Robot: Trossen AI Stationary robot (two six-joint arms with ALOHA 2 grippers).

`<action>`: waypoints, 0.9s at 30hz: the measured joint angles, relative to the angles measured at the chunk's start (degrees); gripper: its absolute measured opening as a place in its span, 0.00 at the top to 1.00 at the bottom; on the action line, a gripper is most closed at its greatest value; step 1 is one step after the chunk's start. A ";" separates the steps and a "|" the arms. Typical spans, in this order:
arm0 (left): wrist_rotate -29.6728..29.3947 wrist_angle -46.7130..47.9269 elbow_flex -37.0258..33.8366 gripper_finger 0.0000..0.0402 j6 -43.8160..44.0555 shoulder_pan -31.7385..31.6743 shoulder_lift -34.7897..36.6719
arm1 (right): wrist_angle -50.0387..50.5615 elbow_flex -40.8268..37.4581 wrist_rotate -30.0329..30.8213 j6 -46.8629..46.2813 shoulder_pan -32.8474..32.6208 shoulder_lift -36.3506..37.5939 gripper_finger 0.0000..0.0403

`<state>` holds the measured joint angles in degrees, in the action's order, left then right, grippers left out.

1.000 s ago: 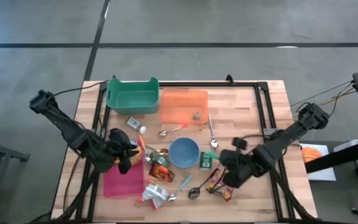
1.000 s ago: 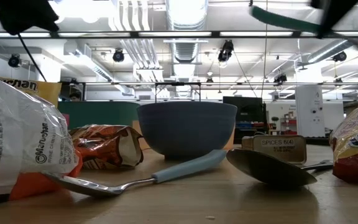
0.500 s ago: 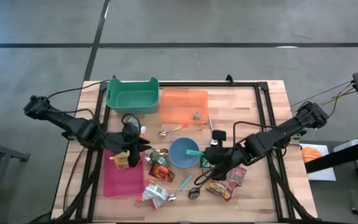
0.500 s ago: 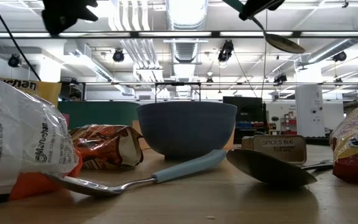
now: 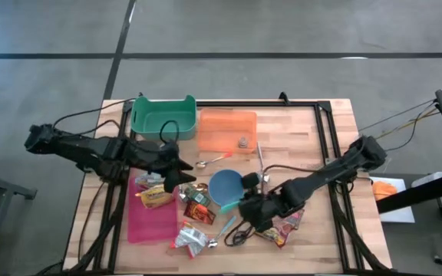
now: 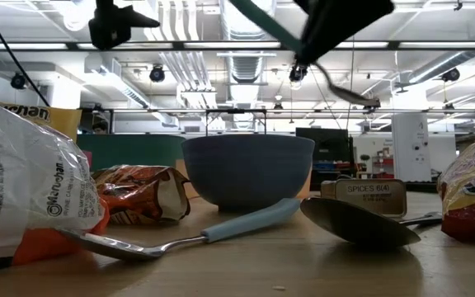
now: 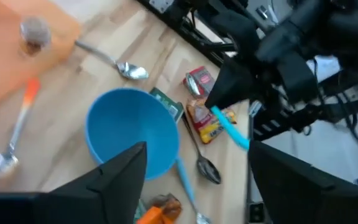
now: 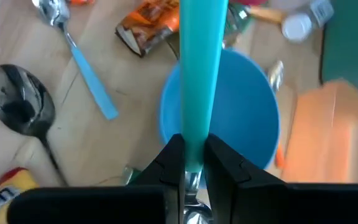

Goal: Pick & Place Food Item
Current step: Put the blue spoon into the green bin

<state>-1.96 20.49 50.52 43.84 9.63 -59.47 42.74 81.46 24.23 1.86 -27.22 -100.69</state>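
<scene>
Holding a teal-handled spoon point(image 8: 199, 74), the right hand point(image 5: 245, 205) is clenched on its handle just beside the blue bowl point(image 5: 225, 188), on the bowl's near side in the high view; the handle points up over the bowl's rim.

Left hand point(image 5: 176, 170): fingers spread, released, empty, hovering beside the bowl on the side toward the green bin point(image 5: 162, 117).

Food item, yellow snack packet point(image 5: 155, 197): lying on the pink mat point(image 5: 149, 221), farther from the bowl than the left hand, free of both hands.

Orange-brown wrapper point(image 5: 199, 210): flat on the wooden surface point(image 5: 298, 134), just beside the bowl.

Light-blue-handled spoon point(image 5: 225, 227) and dark spoon point(image 8: 18, 107): on the surface near the bowl.

Orange tray point(image 5: 227, 130): beyond the bowl, next to the green bin.

Red-and-yellow packet point(image 5: 282, 227): near the bowl, partly under the right arm.
</scene>
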 joint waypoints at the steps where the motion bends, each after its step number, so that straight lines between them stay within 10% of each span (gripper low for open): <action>1: 0.90 -0.10 0.00 0.27 0.65 -0.45 -0.31 | 1.50 1.85 0.73 1.52 0.02 -1.51 0.93; 18: 11.00 -3.14 0.90 0.26 3.12 -0.79 -9.50 | 27.07 40.64 16.47 17.91 1.92 -21.86 0.93; 27: 17.20 -6.55 0.79 0.26 2.92 -0.62 -11.29 | 30.09 47.73 16.43 21.56 2.72 -25.19 0.93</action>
<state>15.24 13.94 51.31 46.76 9.02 -70.76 72.84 129.19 40.66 23.41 -24.50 -125.89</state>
